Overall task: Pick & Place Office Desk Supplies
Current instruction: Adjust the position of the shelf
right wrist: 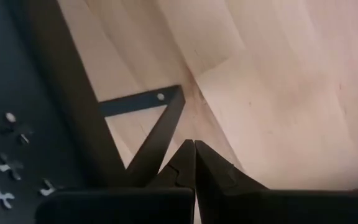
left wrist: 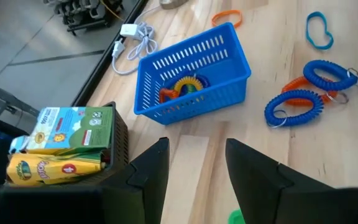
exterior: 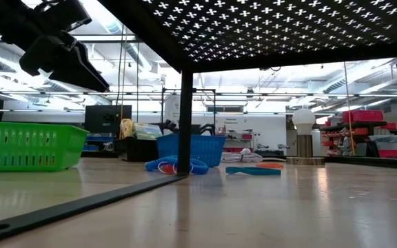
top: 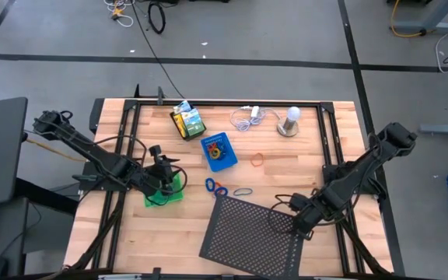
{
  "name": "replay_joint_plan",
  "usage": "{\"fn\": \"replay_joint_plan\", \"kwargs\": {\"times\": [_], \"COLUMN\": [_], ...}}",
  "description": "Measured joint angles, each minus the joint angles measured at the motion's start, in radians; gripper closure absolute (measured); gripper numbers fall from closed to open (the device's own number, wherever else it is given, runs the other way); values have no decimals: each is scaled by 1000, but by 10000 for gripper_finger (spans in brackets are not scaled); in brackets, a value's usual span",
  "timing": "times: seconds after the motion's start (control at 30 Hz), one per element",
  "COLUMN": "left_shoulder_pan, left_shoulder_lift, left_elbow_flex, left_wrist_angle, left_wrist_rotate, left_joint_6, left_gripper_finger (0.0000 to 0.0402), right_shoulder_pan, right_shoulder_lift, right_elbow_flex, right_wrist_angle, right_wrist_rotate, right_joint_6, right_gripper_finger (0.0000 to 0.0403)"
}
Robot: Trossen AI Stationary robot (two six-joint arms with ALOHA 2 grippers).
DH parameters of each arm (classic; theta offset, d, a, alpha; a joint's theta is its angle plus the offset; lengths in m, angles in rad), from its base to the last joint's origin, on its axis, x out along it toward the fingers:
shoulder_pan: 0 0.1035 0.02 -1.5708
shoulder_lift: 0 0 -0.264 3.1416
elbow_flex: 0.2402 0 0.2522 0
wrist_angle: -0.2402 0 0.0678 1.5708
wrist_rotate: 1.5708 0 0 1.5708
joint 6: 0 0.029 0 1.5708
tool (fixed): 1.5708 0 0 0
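My left gripper (top: 162,173) is open and empty above the green tray (top: 164,194), which also shows in the low view (exterior: 29,145). In its wrist view the open fingers (left wrist: 194,174) point toward the blue tray (left wrist: 191,71), which holds small colourful items. The black tray (left wrist: 67,143) holds the yellow-green crayon box and a green-white box. Two blue coil loops (left wrist: 309,93), an orange loop (left wrist: 227,17) and a thin blue loop (left wrist: 319,31) lie on the table. My right gripper (top: 298,222) is shut at the right edge of the black perforated sheet (top: 251,229). My right gripper's shut fingertips (right wrist: 194,155) stand low over the table, right at the dark foot bar (right wrist: 160,127) under the perforated sheet. I cannot tell whether they touch it. Nothing shows between the fingers.
A white coiled cable (top: 247,118) and a white bulb on a round base (top: 288,120) stand at the far edge. The perforated sheet is raised on a leg (exterior: 185,117) and takes up the near middle. Bare wood lies right of the sheet (right wrist: 278,81).
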Motion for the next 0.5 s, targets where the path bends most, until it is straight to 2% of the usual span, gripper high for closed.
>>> {"fn": "replay_joint_plan", "kwargs": {"times": [0.27, 0.5], "left_shoulder_pan": [0, 0], "left_shoulder_lift": [0, 0], "left_elbow_flex": [0, 0], "left_wrist_angle": [17, 20], "left_wrist_rotate": [-6, -6], "left_joint_6": [13, 10], "left_gripper_finger": [236, 236], "right_shoulder_pan": [-57, -155], "right_shoulder_lift": [18, 21], "right_elbow_flex": [-1, -3], "right_wrist_angle": [45, 126], "right_wrist_rotate": [77, 171], "right_joint_6": [-99, -250], "right_gripper_finger": [403, 403]}}
